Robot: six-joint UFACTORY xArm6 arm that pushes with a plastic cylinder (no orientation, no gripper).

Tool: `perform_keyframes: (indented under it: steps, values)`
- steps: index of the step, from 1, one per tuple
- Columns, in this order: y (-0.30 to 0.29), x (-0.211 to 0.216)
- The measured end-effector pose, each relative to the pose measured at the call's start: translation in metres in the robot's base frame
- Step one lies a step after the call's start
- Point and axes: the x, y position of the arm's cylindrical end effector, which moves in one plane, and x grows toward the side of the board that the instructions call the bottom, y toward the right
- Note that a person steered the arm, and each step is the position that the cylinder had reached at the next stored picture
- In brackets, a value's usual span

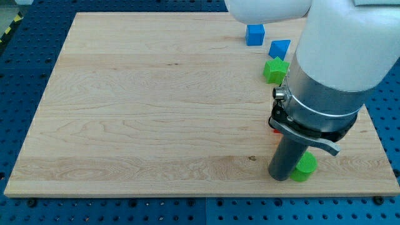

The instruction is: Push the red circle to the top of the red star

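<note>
My tip [280,177] rests on the board near the view's bottom right. A green circle block [305,167] touches the rod on its right side. A small sliver of a red block [274,130] shows just left of the arm's body, above the tip. Its shape cannot be made out, since the arm hides most of it. I cannot tell whether it is the red circle or the red star. No other red block is in view; the arm covers that part of the board.
A blue cube [254,34], a blue triangle block [279,48] and a green star [275,70] stand in a line at the view's upper right. The wooden board's [156,112] right edge is close to the arm.
</note>
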Motion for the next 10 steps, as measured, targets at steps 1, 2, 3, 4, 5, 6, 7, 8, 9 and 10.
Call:
perform_keyframes:
  steps: [1,2,3,4,5,6,7,8,9,10]
  values:
    - [-0.016,-0.007]
    - [-0.063,-0.045]
    - [-0.115,-0.098]
    - [-0.154,-0.158]
    - [-0.155,-0.235]
    - [-0.144,-0.322]
    - [-0.11,-0.397]
    - [-0.103,-0.405]
    - [-0.063,-0.404]
    - [0.025,-0.399]
